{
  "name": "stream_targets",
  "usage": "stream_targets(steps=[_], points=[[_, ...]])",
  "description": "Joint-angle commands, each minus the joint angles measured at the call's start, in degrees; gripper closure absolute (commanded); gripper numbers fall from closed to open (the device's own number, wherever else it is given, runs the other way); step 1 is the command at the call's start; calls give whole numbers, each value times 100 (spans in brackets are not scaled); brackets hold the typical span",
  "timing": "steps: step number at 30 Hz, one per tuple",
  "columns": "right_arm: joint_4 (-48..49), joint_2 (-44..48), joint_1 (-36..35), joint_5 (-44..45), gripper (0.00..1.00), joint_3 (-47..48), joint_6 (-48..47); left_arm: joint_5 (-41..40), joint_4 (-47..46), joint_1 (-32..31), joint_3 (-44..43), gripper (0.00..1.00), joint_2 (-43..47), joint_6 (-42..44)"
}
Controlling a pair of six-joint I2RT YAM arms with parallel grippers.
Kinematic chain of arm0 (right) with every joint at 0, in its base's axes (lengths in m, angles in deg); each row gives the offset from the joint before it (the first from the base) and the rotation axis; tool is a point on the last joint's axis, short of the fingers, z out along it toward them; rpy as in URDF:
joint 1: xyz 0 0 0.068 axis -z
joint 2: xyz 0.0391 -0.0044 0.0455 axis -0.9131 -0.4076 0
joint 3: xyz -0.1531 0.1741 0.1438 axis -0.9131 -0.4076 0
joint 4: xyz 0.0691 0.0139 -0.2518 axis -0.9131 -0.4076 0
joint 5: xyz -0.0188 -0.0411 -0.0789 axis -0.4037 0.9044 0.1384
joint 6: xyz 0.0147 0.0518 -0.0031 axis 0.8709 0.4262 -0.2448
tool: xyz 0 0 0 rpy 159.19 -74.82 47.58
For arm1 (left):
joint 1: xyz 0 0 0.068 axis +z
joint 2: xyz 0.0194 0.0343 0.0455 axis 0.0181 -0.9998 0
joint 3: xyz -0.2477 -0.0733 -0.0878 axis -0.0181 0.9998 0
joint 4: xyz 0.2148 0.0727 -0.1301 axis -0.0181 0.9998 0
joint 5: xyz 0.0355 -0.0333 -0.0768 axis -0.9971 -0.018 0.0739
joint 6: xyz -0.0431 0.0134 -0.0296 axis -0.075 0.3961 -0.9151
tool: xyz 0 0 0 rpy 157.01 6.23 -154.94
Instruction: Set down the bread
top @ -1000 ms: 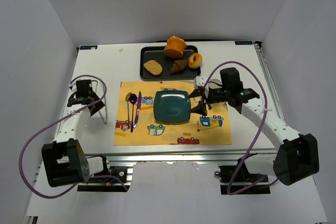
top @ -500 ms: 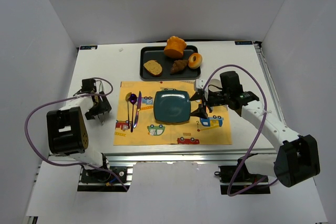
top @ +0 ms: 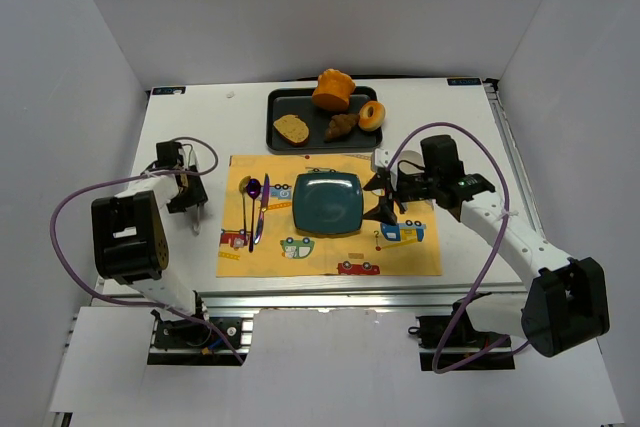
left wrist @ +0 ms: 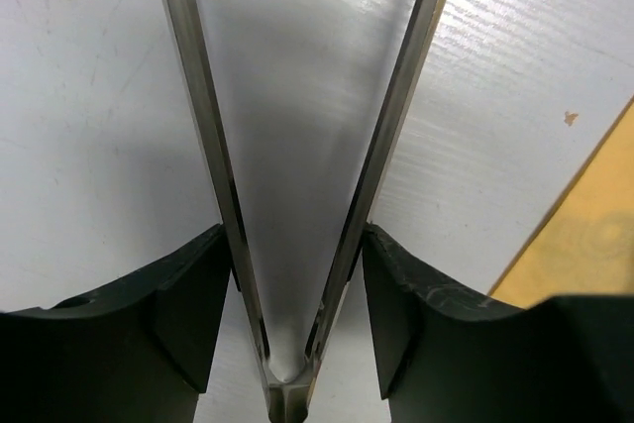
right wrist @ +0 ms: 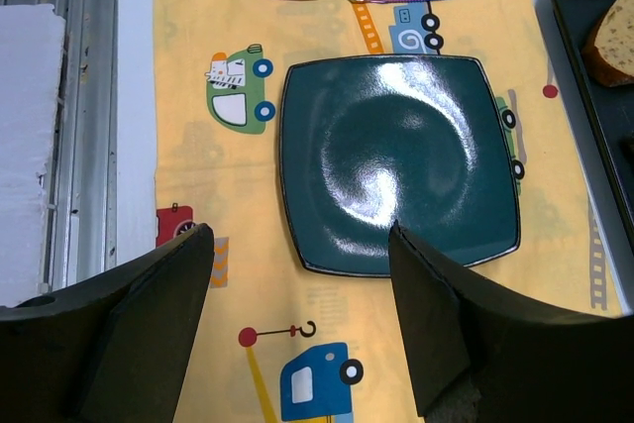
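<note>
The bread [top: 332,90], a bright-orange ridged bun, sits at the back of a black tray [top: 283,102]. My right gripper [top: 385,197] is open and empty, hovering over the yellow placemat just right of a teal square plate [top: 327,203]. In the right wrist view its open fingers [right wrist: 299,233] frame the plate's [right wrist: 396,160] near edge. My left gripper [top: 186,195] is at the table's left, far from the bread. It is shut on metal tongs [left wrist: 396,136]; the wrist view shows both fingers [left wrist: 297,245] pressed on the V-shaped arms.
The tray also holds a toast slice [top: 291,129], a dark croissant [top: 341,126] and a donut [top: 371,115]. A purple spoon [top: 253,190] and knife [top: 262,207] lie on the placemat [top: 400,257] left of the plate. White walls enclose the table.
The left arm has swung and folded, carrying its gripper and the tongs slightly right and down. The right gripper has barely moved. The bread has not moved.
</note>
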Motion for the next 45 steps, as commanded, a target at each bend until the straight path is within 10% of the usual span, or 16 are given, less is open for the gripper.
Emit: stream_targets(steps=[1,16,32,45], points=[[176,95,72,20,24,149,74,64,-61,4,208,36,-159,187],[150,192,380,47,24,184,65,2066,-738,-179,-81,100,1035,-805],[220,455,1382,-147,23,263,127,3341,-2223,-2448,-2656,86,-633,-4804],[352,412,1426,-164,23,158,171,3702,-1688,-2615,-3615,68,-1398,-4735]])
